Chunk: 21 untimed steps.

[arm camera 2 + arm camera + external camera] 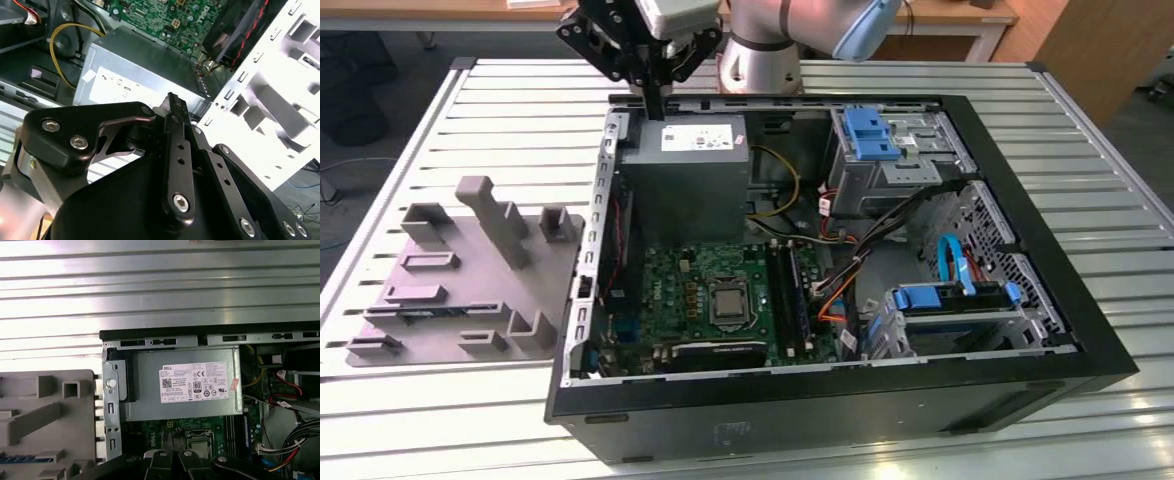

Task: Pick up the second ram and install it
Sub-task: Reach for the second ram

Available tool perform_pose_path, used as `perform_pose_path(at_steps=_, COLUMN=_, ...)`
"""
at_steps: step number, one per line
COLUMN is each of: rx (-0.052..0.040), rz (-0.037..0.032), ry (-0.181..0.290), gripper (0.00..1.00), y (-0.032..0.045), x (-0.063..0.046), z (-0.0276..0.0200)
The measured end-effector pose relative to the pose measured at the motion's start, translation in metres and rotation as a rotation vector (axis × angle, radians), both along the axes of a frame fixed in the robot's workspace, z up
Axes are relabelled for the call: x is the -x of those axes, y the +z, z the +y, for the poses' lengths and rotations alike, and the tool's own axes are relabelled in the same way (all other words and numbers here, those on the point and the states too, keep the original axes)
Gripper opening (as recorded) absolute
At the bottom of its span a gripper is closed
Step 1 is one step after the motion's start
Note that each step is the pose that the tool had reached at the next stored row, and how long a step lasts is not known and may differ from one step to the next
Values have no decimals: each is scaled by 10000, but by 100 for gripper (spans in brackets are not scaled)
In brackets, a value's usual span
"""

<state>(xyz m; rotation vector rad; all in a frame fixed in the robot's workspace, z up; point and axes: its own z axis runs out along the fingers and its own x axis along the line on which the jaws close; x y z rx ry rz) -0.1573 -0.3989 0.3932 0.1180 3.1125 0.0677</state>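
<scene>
My gripper (pixel 651 104) hangs above the back rim of the open computer case (pixel 1062 300), over the grey power supply (pixel 687 175). Its black fingers (pixel 172 130) stand pressed together, shut, and I see nothing between them. The gripper's black links (pixel 172 462) also show in the first wrist view. On the grey plastic tray (pixel 467 290) outside the case, on the exterior view's left, a thin strip (pixel 22 458) with a row of small bluish marks lies in a slot; it looks like the second ram seen on edge. The long black memory slots (pixel 787 290) run beside the processor socket on the green motherboard (pixel 670 285).
The case lies on its side on a slatted metal table (pixel 494 100). Inside it are blue drive cages (pixel 874 130), loose cables (pixel 854 270) and the power supply (pixel 185 390). Upright posts (pixel 487 215) rise from the tray. The arm's base (pixel 767 45) stands behind the case.
</scene>
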Motion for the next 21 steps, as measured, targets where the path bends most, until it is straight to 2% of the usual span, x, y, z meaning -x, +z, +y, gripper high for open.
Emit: perform_pose_path(at_steps=21, rx=1, rz=0, ry=-1, gripper=11, y=-3, x=470, z=0)
